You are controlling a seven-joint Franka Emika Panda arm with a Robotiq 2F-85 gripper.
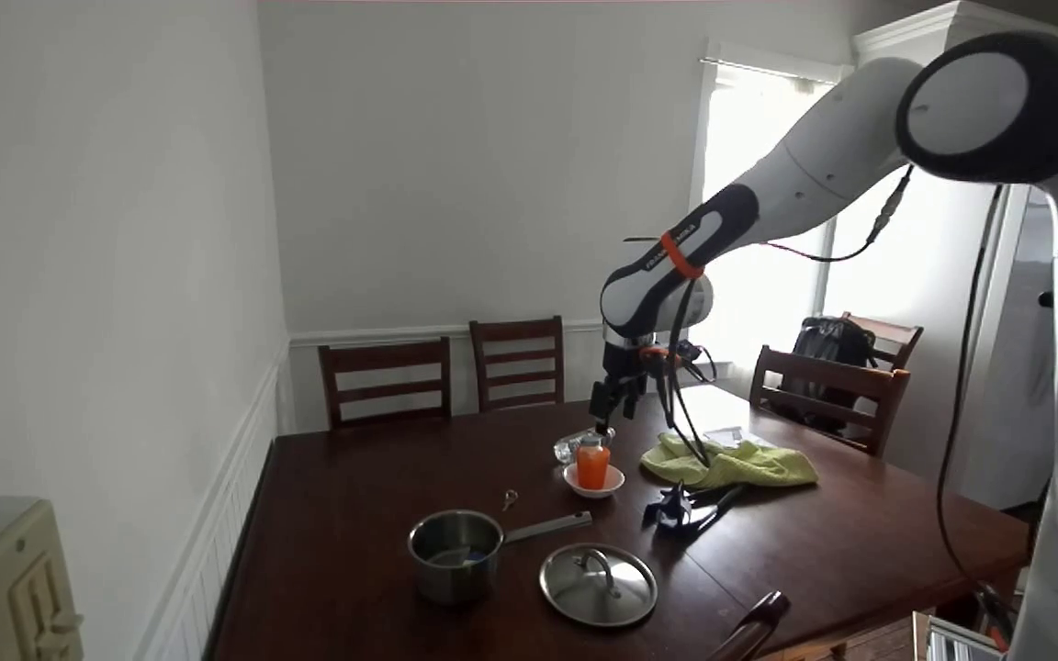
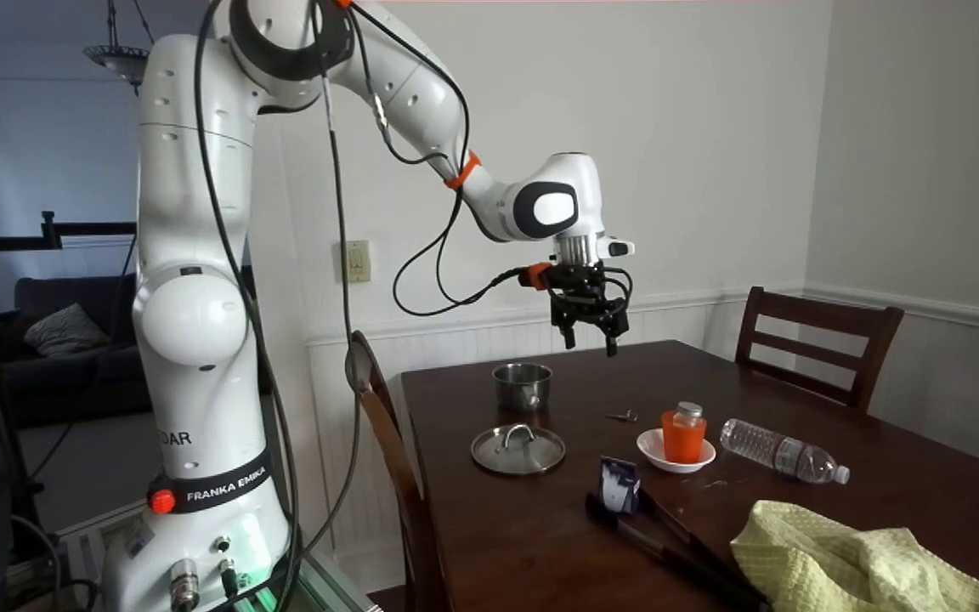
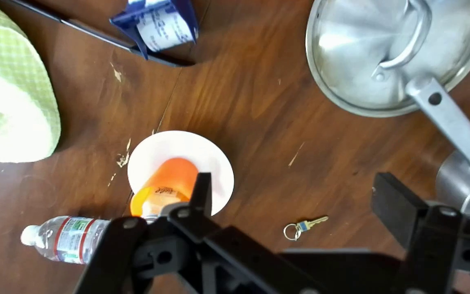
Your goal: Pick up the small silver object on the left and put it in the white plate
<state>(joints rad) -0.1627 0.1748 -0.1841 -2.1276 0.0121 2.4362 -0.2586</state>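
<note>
The gripper (image 2: 591,345) hangs empty, jaws spread, and between them in the wrist view the ringed key (image 3: 303,226) lies on the table (image 3: 255,102), long axis nearly along their closing line, so a turn seems wise, the orange cup (image 3: 174,175) crowding the white plate (image 3: 194,147) left and the pot (image 3: 457,181) right

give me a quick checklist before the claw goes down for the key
1. Claw open: ok, fingers well apart.
2. Key free: ok, lying on the table, nothing on it.
3. Claw down at key height: not ok, it hovers well above the table.
4. Claw lined up: cannot tell; the wrist view frames the key between the fingers, but from above.
5. Plate has room: ok, bare beside the orange cup.
</note>
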